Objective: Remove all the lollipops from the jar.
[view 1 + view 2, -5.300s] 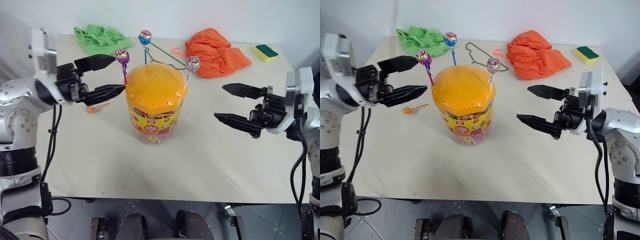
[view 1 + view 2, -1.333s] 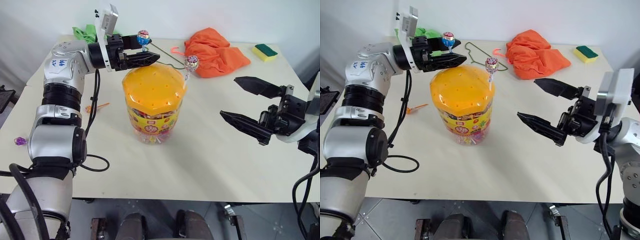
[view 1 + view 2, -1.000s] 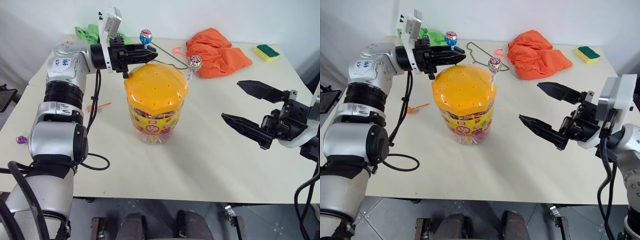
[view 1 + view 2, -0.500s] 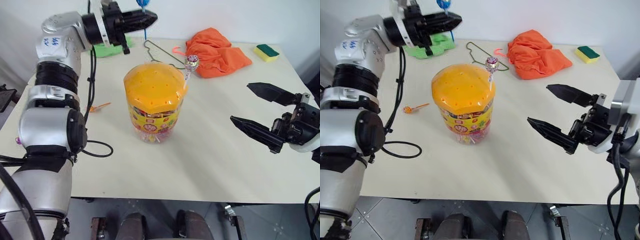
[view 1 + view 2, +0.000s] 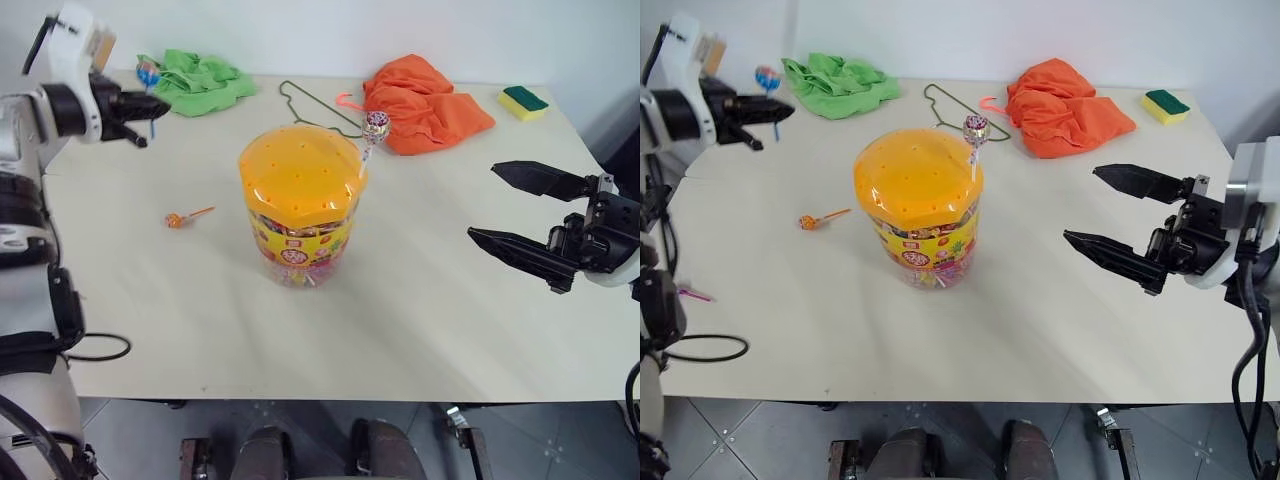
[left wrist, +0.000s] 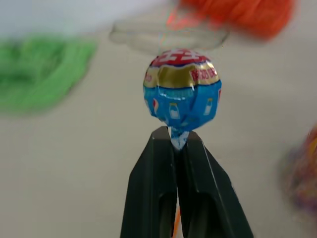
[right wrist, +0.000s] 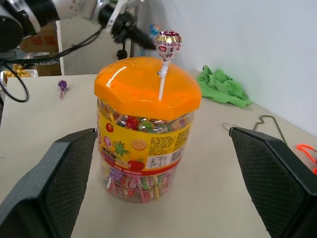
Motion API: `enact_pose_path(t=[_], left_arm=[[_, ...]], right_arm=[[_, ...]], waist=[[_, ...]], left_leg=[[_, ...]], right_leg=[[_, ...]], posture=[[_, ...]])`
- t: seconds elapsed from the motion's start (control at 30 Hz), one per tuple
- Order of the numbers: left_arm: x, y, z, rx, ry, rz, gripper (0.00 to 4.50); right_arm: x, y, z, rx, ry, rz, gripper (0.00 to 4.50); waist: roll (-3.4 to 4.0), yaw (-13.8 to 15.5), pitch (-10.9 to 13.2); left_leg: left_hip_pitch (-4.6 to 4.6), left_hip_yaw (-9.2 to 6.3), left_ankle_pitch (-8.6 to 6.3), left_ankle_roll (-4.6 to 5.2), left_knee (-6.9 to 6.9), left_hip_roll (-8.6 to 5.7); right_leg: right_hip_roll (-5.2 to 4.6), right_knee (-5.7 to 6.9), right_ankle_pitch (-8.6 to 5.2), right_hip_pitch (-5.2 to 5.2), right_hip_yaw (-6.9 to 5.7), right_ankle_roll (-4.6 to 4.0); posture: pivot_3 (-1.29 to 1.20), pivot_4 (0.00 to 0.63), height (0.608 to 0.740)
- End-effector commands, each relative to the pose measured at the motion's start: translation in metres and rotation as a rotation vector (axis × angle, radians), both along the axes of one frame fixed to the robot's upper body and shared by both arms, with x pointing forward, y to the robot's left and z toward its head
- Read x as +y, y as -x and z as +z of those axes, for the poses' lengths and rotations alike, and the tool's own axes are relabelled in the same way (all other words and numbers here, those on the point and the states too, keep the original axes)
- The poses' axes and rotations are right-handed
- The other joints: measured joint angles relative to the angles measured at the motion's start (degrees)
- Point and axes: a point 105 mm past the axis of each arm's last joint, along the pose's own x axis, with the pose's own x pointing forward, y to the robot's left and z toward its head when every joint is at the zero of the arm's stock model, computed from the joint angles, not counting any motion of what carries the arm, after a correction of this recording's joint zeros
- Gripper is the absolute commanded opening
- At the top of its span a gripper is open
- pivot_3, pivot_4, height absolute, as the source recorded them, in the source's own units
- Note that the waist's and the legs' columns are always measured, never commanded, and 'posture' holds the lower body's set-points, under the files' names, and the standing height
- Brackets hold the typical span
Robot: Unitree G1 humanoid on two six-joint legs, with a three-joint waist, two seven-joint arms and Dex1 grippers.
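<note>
The jar (image 5: pixel 296 238), a clear tub with a holed orange lid (image 5: pixel 298 180), stands mid-table. A silver-purple lollipop (image 5: pixel 376 122) sticks up from the lid's far right rim. My left gripper (image 5: pixel 160 103) hovers at the table's far left, well away from the jar, shut on the stick of a blue lollipop (image 6: pixel 182 94) whose head sits just above the fingertips. An orange lollipop (image 5: pixel 176 220) lies on the table left of the jar, and a purple one (image 7: pixel 62 84) lies farther left. My right gripper (image 5: pixel 485 200) is open, right of the jar and pointing at it, holding nothing.
A green cloth (image 5: pixel 200 80) lies at the back left and an orange cloth (image 5: pixel 425 95) at the back right, with a wire hanger (image 5: pixel 315 105) between them. A yellow-green sponge (image 5: pixel 526 98) sits in the far right corner. A black cable (image 5: pixel 95 347) loops at the table's left edge.
My left gripper has pulled the blue lollipop up out of the lid and swung it far to the left, away from the jar. The right gripper has drawn back slightly to the right.
</note>
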Motion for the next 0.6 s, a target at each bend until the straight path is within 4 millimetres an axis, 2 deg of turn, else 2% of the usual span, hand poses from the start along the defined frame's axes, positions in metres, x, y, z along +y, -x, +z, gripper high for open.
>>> enact_pose_path(t=[0.03, 0.17, 0.3, 0.6], left_arm=[[0.018, 0.02, -0.004, 0.036, -0.045, 0.089, 0.02], [0.049, 0.031, -0.032, 0.15, -0.035, 0.259, 0.02], [0.078, 0.031, -0.066, 0.276, -0.043, 0.447, 0.02], [0.109, 0.029, -0.117, 0.451, -0.03, 0.713, 0.02]], right_arm=[[0.002, -0.001, 0.004, -0.035, 0.002, 0.01, 4.5], [0.006, -0.005, 0.002, -0.025, -0.003, 0.03, 4.5], [0.009, -0.009, 0.001, -0.024, -0.008, 0.048, 4.5], [0.013, -0.011, -0.002, -0.01, -0.002, 0.058, 4.5]], waist=[[0.0, 0.02, 0.0], [0.0, 0.3, 0.0], [0.0, 0.81, 0.0], [-0.04, 1.56, -0.01]], left_leg=[[0.0, -0.03, 0.0, 0.0, 0.0, 0.01], [-0.01, -0.03, 0.0, 0.0, 0.06, 0.02], [0.0, 0.02, 0.0, 0.0, 0.09, 0.01], [-0.01, 0.05, 0.0, 0.0, 0.15, -0.01]], right_leg=[[0.0, 0.01, 0.0, 0.0, -0.01, 0.0], [-0.01, 0.05, 0.0, 0.0, 0.01, 0.0], [-0.01, 0.07, 0.0, 0.0, 0.04, 0.0], [-0.01, 0.11, 0.0, 0.0, 0.01, 0.0]], posture=[[0.0, 0.15, 0.74], [0.0, 0.15, 0.74], [0.0, 0.15, 0.74], [0.0, 0.15, 0.74]])
